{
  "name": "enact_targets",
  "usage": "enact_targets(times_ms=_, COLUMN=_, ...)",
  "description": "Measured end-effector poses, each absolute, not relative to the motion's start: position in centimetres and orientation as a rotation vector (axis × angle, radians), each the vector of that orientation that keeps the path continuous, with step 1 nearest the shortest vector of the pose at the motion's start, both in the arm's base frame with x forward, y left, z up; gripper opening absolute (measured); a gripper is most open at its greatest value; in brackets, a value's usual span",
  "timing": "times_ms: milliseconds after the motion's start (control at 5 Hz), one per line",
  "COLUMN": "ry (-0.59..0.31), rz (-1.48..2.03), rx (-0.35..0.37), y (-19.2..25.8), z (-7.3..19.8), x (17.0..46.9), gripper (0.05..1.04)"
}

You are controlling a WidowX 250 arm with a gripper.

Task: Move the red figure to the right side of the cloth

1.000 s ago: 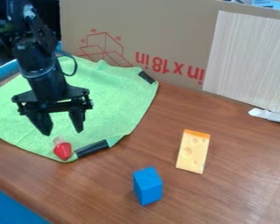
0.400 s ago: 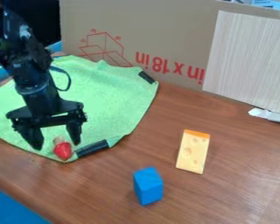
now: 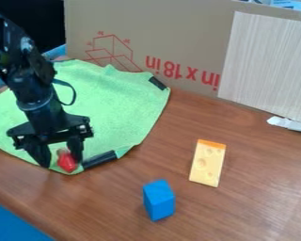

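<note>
Hangs as an angular black gripper (image 3: 60, 163), parted around the rounded red figure (image 3: 67, 163) at the fuzzy green cloth (image 3: 109, 108)'s lower edge—cannot tell about contact. Stands apart on grained brown wood (image 3: 241, 212) as a blunt, flat-sided blue block (image 3: 159, 200).

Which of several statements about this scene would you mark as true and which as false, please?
1. The red figure is near the front edge of the green cloth. True.
2. The gripper's fingers are closed against each other. False: they are apart, with the red figure showing between them.
3. The cheese piece and the blue block are both off the cloth. True.
4. The blue block is on top of the cheese piece. False: each rests separately on the wooden table.
5. The cardboard with red print stands behind the cloth. True.
</note>
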State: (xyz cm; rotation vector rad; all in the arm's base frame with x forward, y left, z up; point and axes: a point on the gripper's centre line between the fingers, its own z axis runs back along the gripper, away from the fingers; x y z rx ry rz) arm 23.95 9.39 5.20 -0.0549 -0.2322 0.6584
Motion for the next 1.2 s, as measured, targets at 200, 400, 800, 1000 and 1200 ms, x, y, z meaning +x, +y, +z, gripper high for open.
enact_targets(times_ms=200, ry=-0.237, rz=0.663, rx=-0.059, y=9.3, z=5.3, x=24.0, gripper=0.495)
enact_targets(times_ms=400, ry=-0.227, rz=0.659, rx=-0.071, y=9.1, z=5.3, x=24.0, gripper=0.495)
enact_targets(times_ms=800, ry=-0.269, rz=0.657, rx=-0.107, y=7.5, z=9.2, x=28.3, gripper=0.495)
enact_targets(times_ms=1000, ry=-0.234, rz=0.628, rx=-0.116, y=4.9, z=9.1, x=32.0, gripper=0.495)
enact_targets(times_ms=1200, ry=-0.246, rz=0.619, rx=-0.127, y=1.9, z=8.9, x=35.9, gripper=0.495)
